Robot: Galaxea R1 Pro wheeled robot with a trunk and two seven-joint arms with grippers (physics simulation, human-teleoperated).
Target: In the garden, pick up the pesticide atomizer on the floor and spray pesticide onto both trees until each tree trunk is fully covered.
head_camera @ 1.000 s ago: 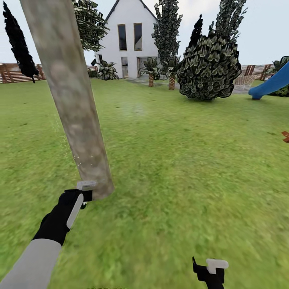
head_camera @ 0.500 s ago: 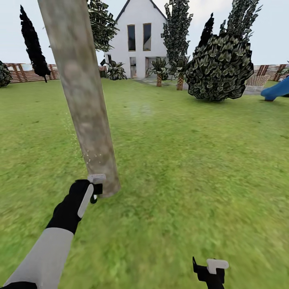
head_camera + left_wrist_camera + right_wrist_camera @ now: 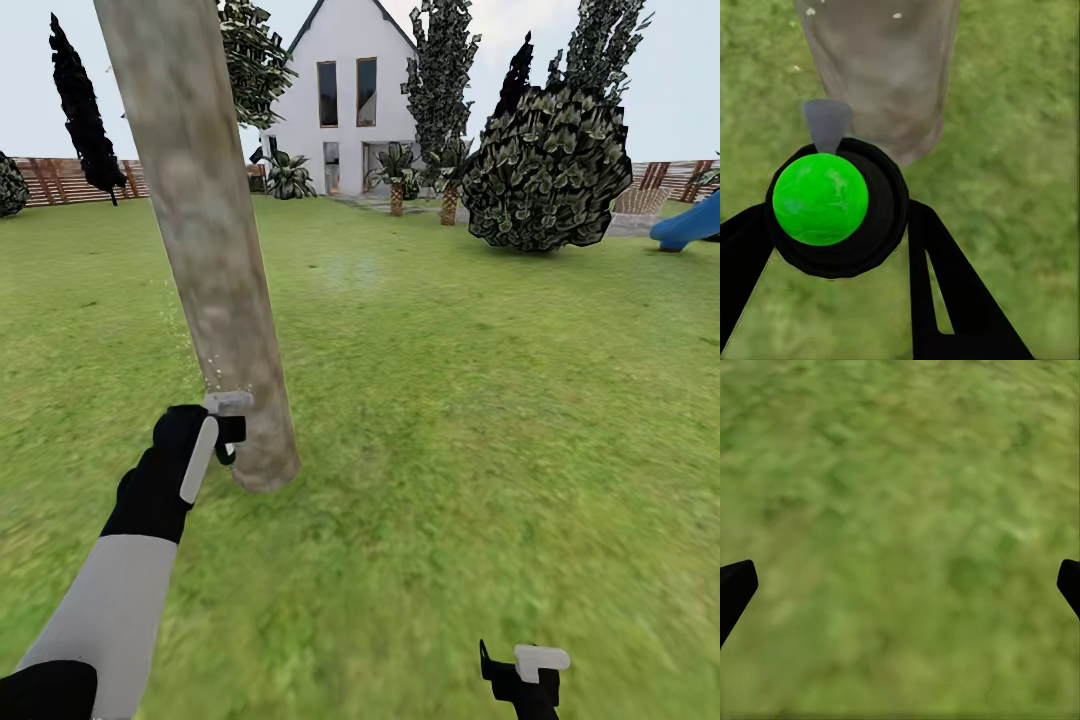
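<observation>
A thick mottled grey-beige tree trunk (image 3: pixel 205 250) leans up from the lawn right in front of me. My left gripper (image 3: pixel 226 428) is held against its lower part, a little above the base. In the left wrist view the left gripper (image 3: pixel 840 225) is shut on the pesticide atomizer (image 3: pixel 832 202), a black round body with a bright green cap. Its grey nozzle (image 3: pixel 827 124) points at the tree trunk (image 3: pixel 881 67). Pale specks (image 3: pixel 195 355) float beside the bark. My right gripper (image 3: pixel 525 668) hangs low over the grass, and the right gripper (image 3: pixel 900 585) is open with nothing in it.
Green lawn spreads all around. Far back stand a white house (image 3: pixel 345 90), a large round bush (image 3: pixel 545 170), tall jagged-leaved trees (image 3: pixel 440 70), small palms (image 3: pixel 398 178), a black-leaved tree (image 3: pixel 85 110), a brown slat fence (image 3: pixel 70 180) and a blue slide (image 3: pixel 690 222).
The head view turned left at first, shifting the whole scene to the right. Since half a second ago my left gripper has risen a little along the trunk with the atomizer. The right gripper is unmoved.
</observation>
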